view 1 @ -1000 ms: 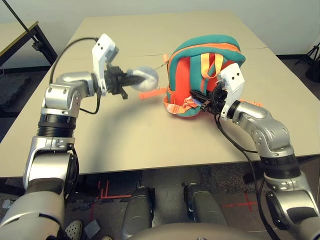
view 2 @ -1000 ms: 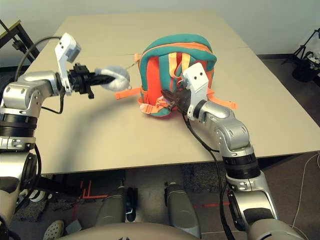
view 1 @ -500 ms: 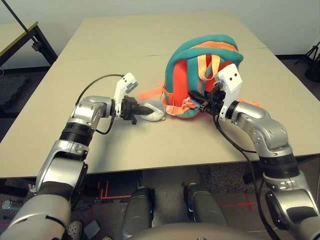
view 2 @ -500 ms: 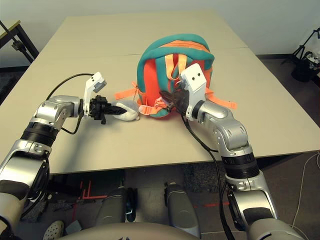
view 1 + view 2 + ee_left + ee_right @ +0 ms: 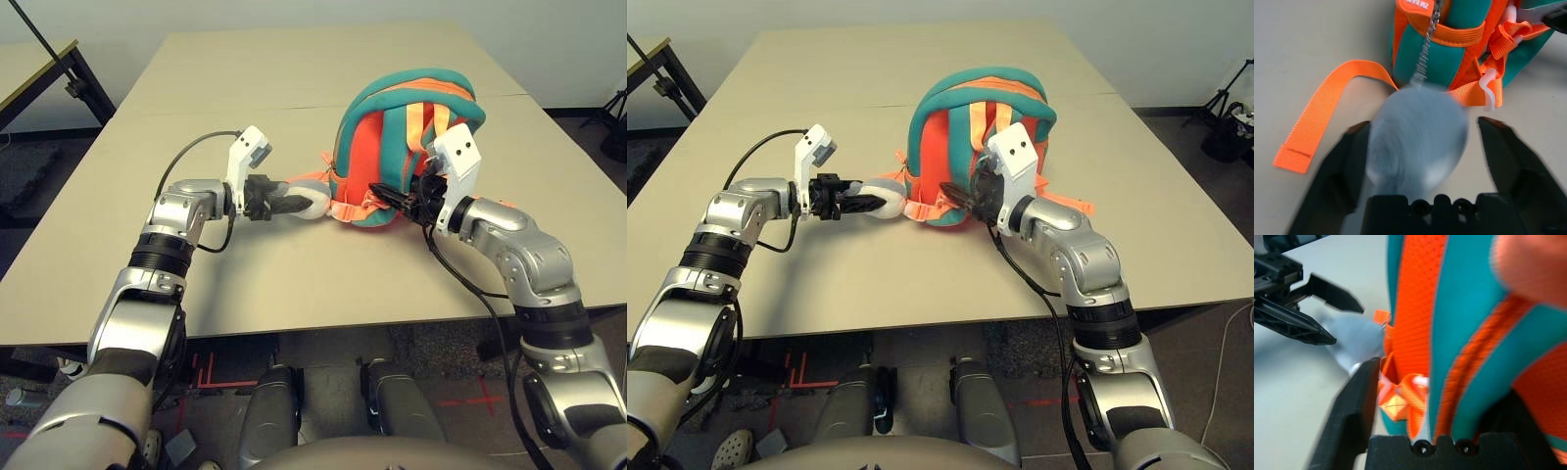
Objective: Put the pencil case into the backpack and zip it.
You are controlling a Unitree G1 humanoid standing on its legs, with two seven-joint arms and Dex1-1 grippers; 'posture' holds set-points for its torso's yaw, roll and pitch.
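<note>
The orange and teal backpack point(image 5: 407, 147) stands upright in the middle of the table, straps facing me. Its grey-white plush charm point(image 5: 1418, 132) hangs on a small chain at the bag's lower left. My left gripper point(image 5: 1422, 125) is open, and the charm lies loosely between its black fingers point(image 5: 1337, 171). My right gripper point(image 5: 387, 193) sits low against the strap side of the bag. It is open too, with teal and orange fabric point(image 5: 1459, 333) between its spread fingers. The pencil case is out of view.
A loose orange strap end point(image 5: 1317, 112) lies flat on the beige table point(image 5: 294, 59) beside the charm. Another desk point(image 5: 29, 69) stands at the far left, and a tripod leg point(image 5: 612, 108) at the far right off the table.
Both grippers have gone from shut to open. The left one lowered towards the table and moved in against the backpack with the charm. The backpack shifted slightly right.
</note>
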